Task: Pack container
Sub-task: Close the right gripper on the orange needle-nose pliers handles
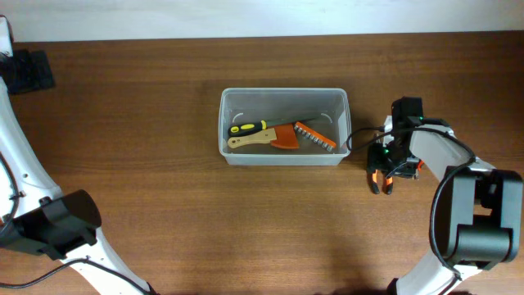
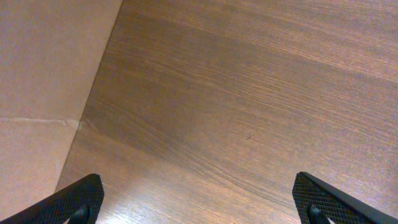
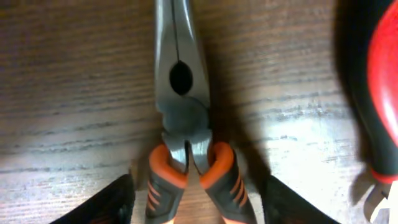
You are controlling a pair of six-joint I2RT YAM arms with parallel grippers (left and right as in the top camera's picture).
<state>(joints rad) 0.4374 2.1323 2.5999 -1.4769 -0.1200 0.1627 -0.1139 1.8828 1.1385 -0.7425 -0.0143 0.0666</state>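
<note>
Both open: left jaws wide above table [image 2: 236,93]; right jaws parted astride pliers [image 3: 183,118] handles.

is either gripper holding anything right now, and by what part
Nothing is held. The right gripper straddles the orange handles of the pliers, gaps on both sides; the left gripper hangs open over the table.

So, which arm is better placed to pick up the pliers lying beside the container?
The right. The right gripper hangs over the pliers, jaws open on either side of them, just right of the container. The left gripper is open over bare table, far away.
</note>
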